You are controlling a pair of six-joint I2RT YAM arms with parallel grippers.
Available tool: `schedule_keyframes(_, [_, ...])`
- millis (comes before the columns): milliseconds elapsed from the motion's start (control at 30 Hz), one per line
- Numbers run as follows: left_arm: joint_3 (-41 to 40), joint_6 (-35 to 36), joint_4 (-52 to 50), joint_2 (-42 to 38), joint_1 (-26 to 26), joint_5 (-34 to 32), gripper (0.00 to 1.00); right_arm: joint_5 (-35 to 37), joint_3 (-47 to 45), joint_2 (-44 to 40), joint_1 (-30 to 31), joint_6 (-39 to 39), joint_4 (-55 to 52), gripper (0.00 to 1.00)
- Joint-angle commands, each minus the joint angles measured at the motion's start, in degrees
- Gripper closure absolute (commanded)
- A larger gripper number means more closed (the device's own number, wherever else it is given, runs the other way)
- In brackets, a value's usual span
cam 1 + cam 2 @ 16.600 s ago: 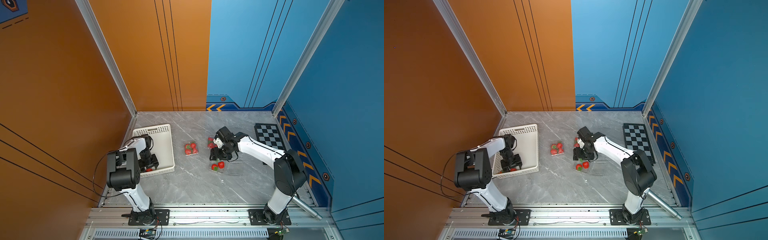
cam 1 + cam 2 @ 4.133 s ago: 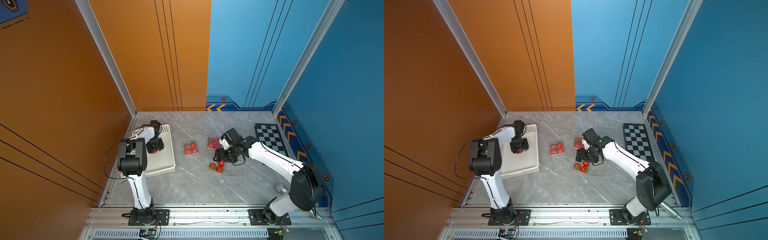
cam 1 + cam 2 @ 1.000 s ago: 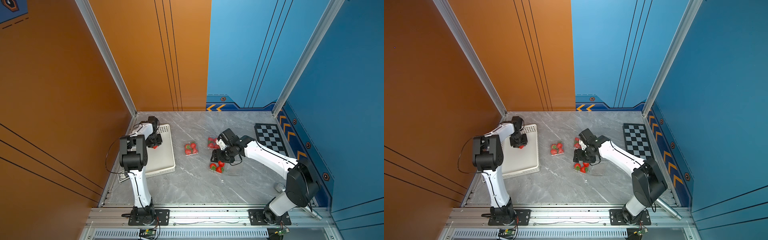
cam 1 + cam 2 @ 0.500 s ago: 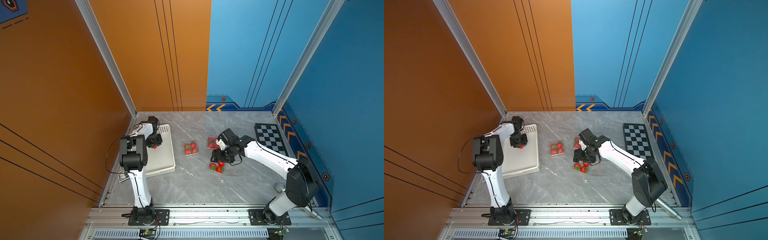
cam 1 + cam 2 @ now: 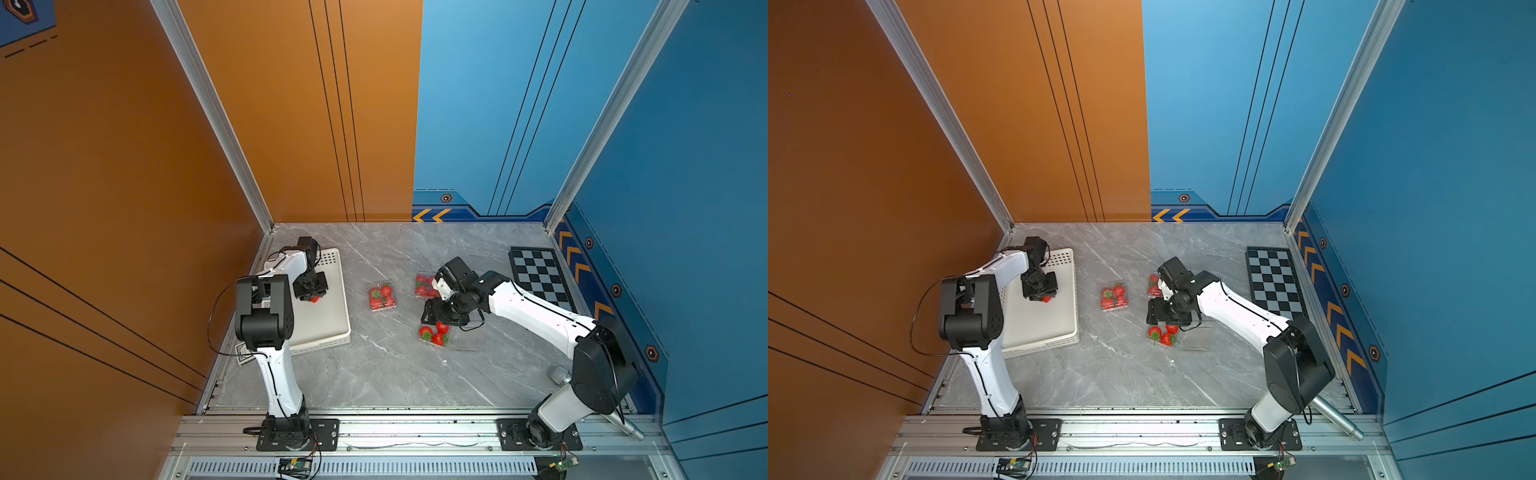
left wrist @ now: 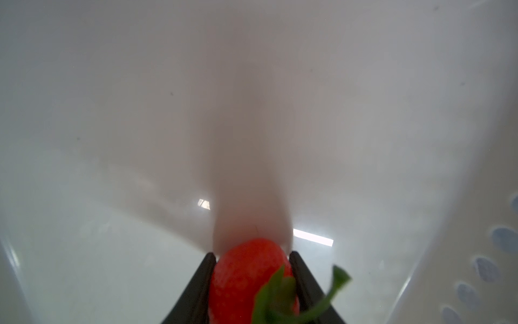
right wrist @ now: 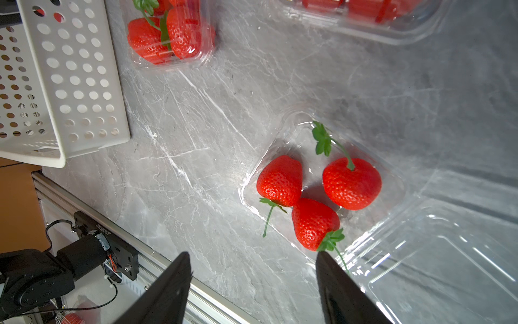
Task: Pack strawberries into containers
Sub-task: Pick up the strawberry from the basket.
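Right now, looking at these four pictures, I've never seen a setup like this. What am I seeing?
Two white robot arms with black two-finger grippers are mounted at the edge of a grey marble table. Two pictures look down from overhead; the others come from cameras on each wrist. The left gripper is shut on a red strawberry with a green cap over a white perforated plastic basket. The right gripper hovers open and empty by an open clear plastic clamshell box holding three strawberries. Two more clear boxes of berries lie nearby.

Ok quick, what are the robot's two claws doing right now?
Left gripper: shut on a strawberry, over the white basket.
Right gripper: open, holding nothing, near the open container.
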Motion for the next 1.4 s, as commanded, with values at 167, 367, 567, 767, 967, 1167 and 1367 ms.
schedule_keyframes(167, [-3.87, -1.31, -2.01, -7.66, -1.38, 2.46, 0.73, -0.56, -1.59, -1.51, -1.6, -0.96, 0.61, 0.28])
schedule_keyframes(367, [-4.44, -1.16, -4.05, -10.55, -3.62, 1.72, 0.73, -0.51, -3.78, -3.03, -2.9, -1.39, 0.69, 0.28])
schedule_keyframes(567, [-4.31, -1.78, -6.16, -14.41, -7.0, 0.85, 0.73, -0.54, -7.13, -6.05, -4.93, -1.47, 0.7, 0.28])
schedule_keyframes(767, [-3.34, -3.38, -9.18, -18.95, -12.85, -1.3, 0.72, -0.6, -10.3, -9.35, -7.17, -1.57, 0.65, 0.28])
schedule_keyframes(967, [-1.05, -6.6, -11.16, -21.38, -23.99, -3.53, 0.71, -0.68, -13.19, -12.34, -9.21, -1.39, 0.67, 0.28])
schedule_keyframes(1167, [2.21, -10.69, -11.31, -19.15, -36.02, -4.97, 0.7, -1.16, -16.41, -15.81, -11.69, -1.3, 0.52, 0.27])
schedule_keyframes(1367, [8.45, -13.18, -11.19, -10.87, -46.43, -5.43, 0.71, -1.65, -19.37, -19.6, -14.06, -1.47, -0.31, 0.27])
